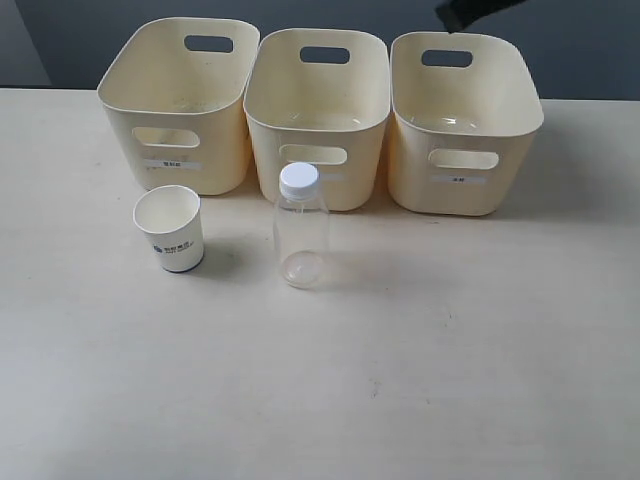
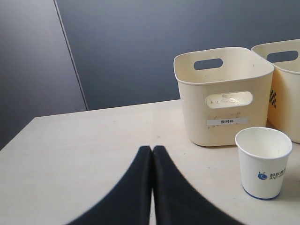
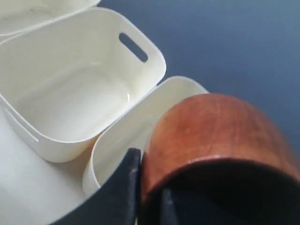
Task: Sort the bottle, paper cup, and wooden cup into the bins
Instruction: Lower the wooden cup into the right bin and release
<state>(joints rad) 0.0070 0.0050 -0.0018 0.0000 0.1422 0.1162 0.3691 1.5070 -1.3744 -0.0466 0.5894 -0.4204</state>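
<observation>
Right claw (image 3: 147, 197) pinches the wooden cup (image 3: 211, 136) above the bin (image 3: 136, 136) at two o'clock. Centre it over the opening before release. Left claw (image 2: 152, 154) sits pressed together.

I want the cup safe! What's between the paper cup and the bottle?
Nothing: the exterior view shows only bare table between the paper cup and the bottle.

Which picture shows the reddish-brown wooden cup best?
The right wrist view: the reddish-brown wooden cup fills the lower right of the frame, held in the right gripper above a cream plastic bin. The exterior and left wrist views show none of it.
</observation>
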